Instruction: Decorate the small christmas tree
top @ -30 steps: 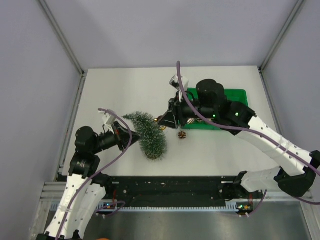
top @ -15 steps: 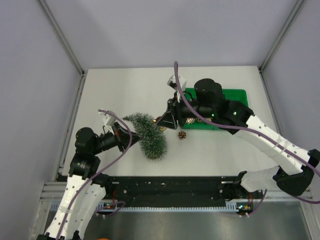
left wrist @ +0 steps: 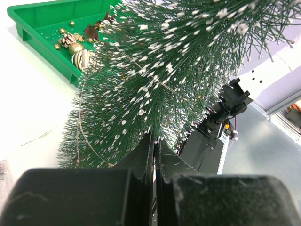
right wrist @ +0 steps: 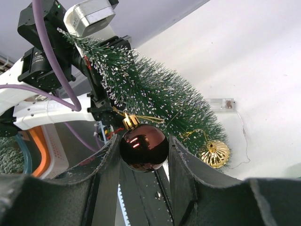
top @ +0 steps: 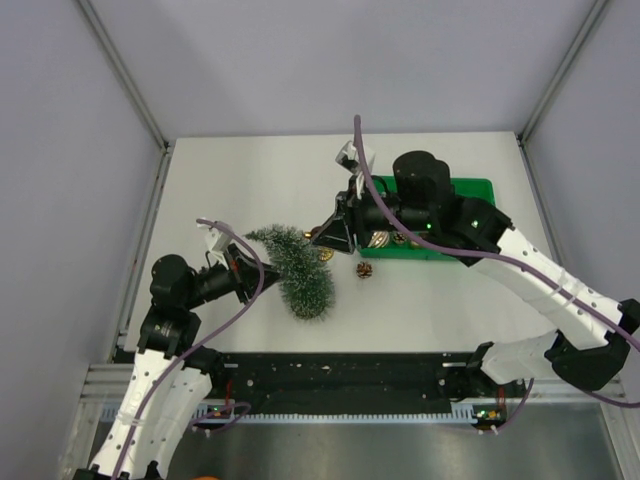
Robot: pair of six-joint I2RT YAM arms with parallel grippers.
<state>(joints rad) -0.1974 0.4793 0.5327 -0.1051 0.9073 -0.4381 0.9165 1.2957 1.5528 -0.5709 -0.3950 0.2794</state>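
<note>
Bauble brought up to the tree, not yet hung.
Small christmas tree leans aslant over the bench, left of the green tray. Left gripper: jaws clenched in its bristles, exact grip point buried. Right gripper: jaws grasping a dark red bauble just beside the branches. One gold ornament sits at the foliage edge; hung or merely touching, cannot tell. More ornaments wait in the tray, and a pinecone lies loose. Tree base hidden.
</note>
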